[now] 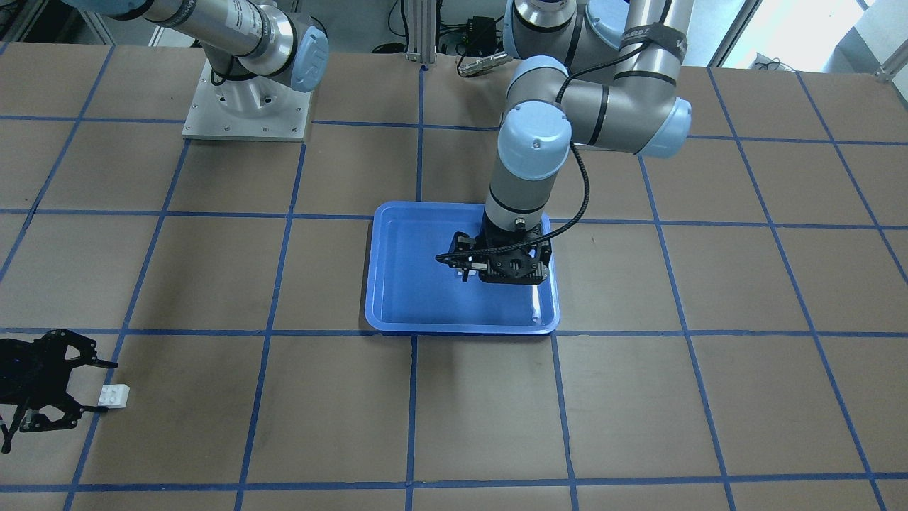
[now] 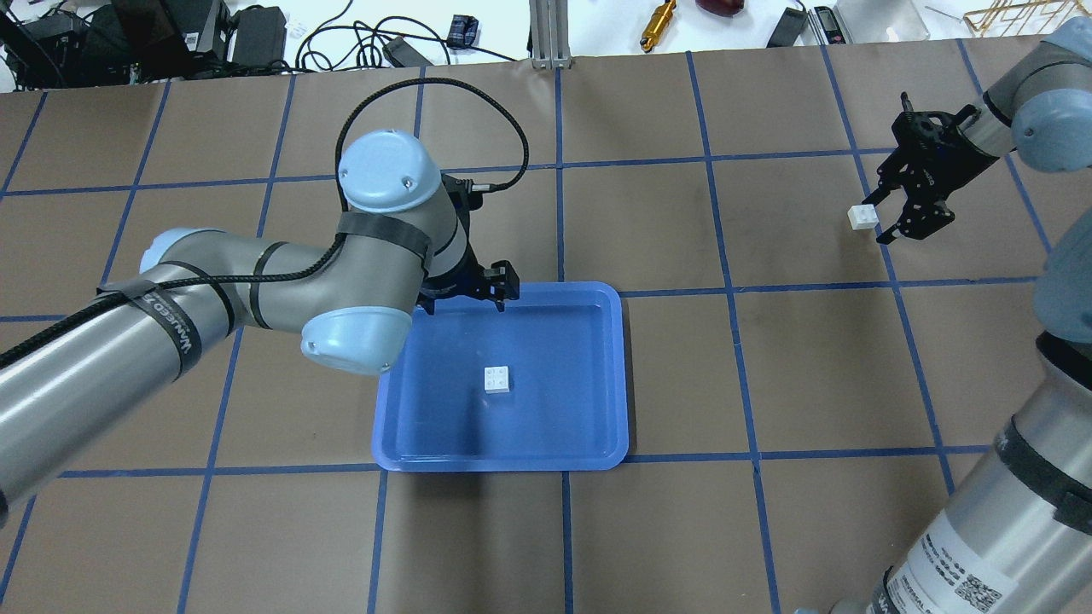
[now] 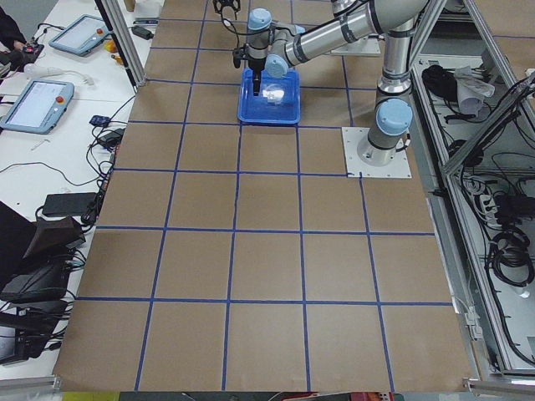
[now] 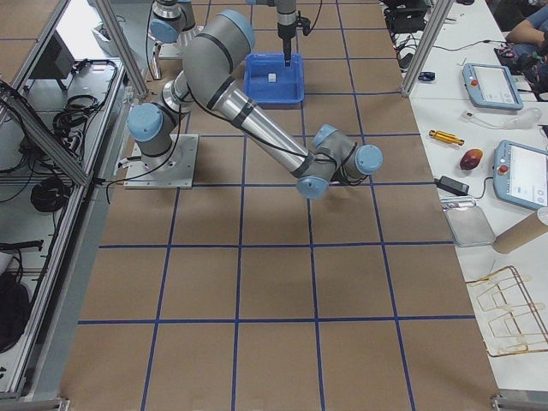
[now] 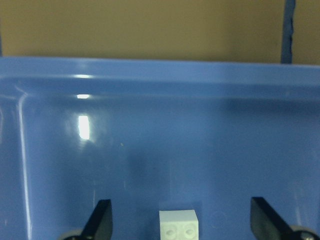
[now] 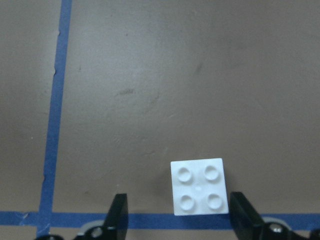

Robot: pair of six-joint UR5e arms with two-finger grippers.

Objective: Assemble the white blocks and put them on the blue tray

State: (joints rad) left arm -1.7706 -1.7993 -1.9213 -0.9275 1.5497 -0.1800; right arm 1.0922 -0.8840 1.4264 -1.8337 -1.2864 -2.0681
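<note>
Small square white plastic brick (image 2: 497,379) sits studs-up in shallow blue plastic tray (image 2: 589,409); left gripper (image 5: 181,212) over tray, fingers spread, empty; second white brick (image 6: 198,186) on table, well apart, between spread fingers of right gripper (image 6: 179,204); step looks like grasp; next: pinch squarely, carry, align studs.

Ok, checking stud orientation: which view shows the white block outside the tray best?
Right wrist-mounted view: the white block is large, four studs up, flanked by the open right gripper. Overhead and front-facing show it tiny beside that gripper; side views don't resolve it.
</note>
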